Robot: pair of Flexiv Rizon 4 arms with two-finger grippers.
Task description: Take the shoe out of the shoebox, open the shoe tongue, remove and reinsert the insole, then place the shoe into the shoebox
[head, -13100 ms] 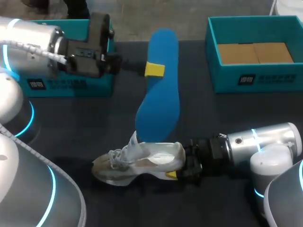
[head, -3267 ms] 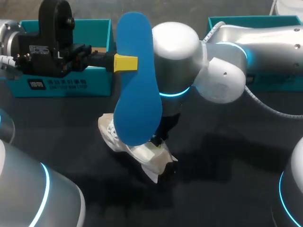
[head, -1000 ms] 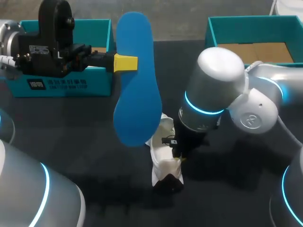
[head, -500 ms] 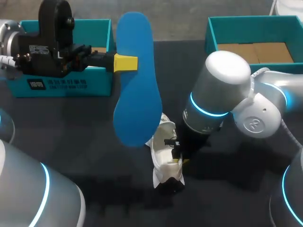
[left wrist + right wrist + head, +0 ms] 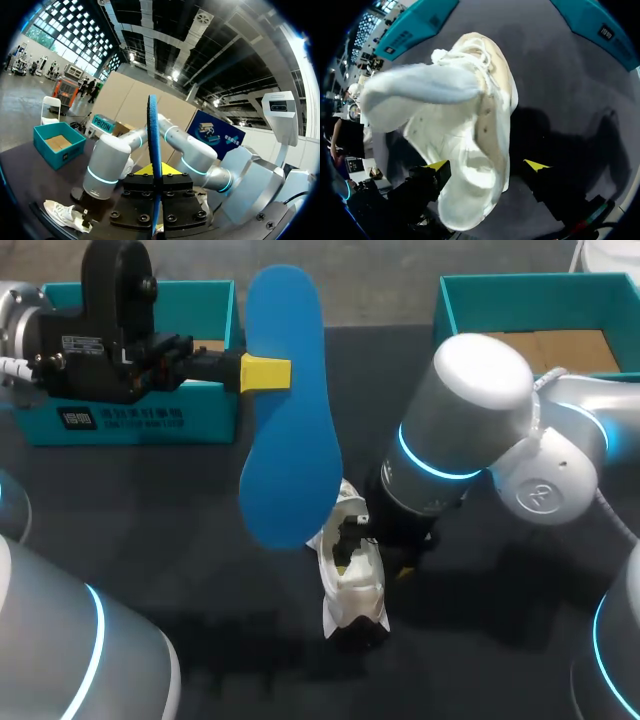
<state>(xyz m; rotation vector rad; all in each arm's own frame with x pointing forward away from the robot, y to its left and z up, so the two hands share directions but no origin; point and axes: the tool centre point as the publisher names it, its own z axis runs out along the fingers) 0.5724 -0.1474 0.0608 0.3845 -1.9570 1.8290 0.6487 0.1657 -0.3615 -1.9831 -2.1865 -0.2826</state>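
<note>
1. Dark desk (image 5: 180,510) with a teal shoebox (image 5: 540,405) at its far right, no shoe inside.
2. Blue insole (image 5: 285,410) is pinched in the left hand (image 5: 262,372) and held aloft, not touching the shoe.
3. White shoe (image 5: 352,585) lies on the desk. The right hand (image 5: 487,166) straddles it, fingers spread, one tip apart from it — no grip.
4. Step, prob.: reinsertion. Next needs the shoe steadied w/ its opening up — then the insole fed in toe-first.
</note>
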